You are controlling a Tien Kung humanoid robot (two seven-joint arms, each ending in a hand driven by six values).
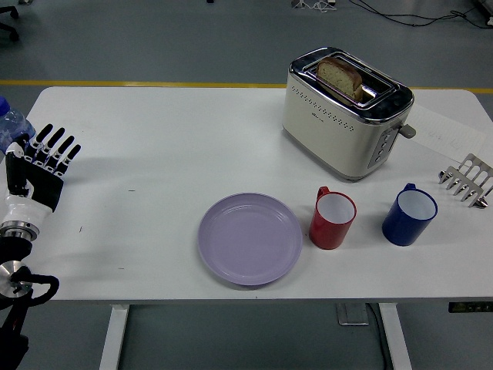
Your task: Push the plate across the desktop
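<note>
Lilac plate [249,239], two mugs [332,219].

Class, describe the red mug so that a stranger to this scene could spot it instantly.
Start at the cream toaster holding bread. Two mugs stand on the white table in front of it. The red mug is the left one, beside the lilac plate; the other mug is blue.
</note>
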